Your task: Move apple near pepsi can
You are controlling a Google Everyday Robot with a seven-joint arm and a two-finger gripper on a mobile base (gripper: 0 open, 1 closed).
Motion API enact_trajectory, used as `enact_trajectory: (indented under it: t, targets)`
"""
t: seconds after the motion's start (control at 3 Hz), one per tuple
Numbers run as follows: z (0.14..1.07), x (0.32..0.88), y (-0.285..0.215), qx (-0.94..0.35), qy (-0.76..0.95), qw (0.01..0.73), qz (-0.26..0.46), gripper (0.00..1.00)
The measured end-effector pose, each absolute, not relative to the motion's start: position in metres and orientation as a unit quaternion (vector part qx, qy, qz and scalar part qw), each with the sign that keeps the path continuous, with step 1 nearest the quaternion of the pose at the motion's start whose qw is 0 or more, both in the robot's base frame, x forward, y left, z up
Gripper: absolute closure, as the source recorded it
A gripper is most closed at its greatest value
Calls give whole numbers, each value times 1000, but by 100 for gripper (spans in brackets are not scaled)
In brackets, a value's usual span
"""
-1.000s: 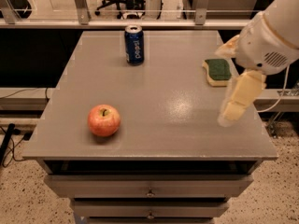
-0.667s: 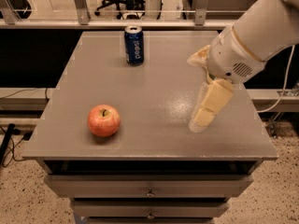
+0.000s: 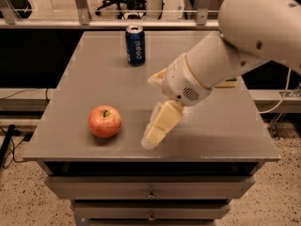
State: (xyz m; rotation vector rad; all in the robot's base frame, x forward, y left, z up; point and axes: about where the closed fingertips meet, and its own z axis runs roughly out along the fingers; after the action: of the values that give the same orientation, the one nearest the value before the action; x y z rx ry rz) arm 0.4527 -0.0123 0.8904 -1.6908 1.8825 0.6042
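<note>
- The hand (image 3: 154,130) hangs low over the front part of the counter (image 3: 225,126), its pale tip pointing down and to the left, close to the front edge.
- The hand is wide open; it shows as two pale fingers set apart.
- Nothing can be seen in its grasp, and it looks to be at or just above the counter surface.
- The apple (image 3: 104,121) sits on the counter near the front left, stem up, just beside the hand on the hand's left in the view, with a strip of bare counter between them; the two do not touch.
- The pepsi can (image 3: 135,45) stands upright near the back edge of the counter, well apart from both the apple and the hand.
- The white arm (image 3: 235,55) reaches in from the upper right, crossing over the right half of the counter.
- Below the counter top are drawer fronts (image 3: 150,187) with small knobs.
</note>
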Motion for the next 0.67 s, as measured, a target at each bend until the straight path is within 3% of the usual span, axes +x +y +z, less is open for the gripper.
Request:
enact_trajectory:
  t: [0.67]
  targets:
    - [860,458,58,-609,688,273,285,0]
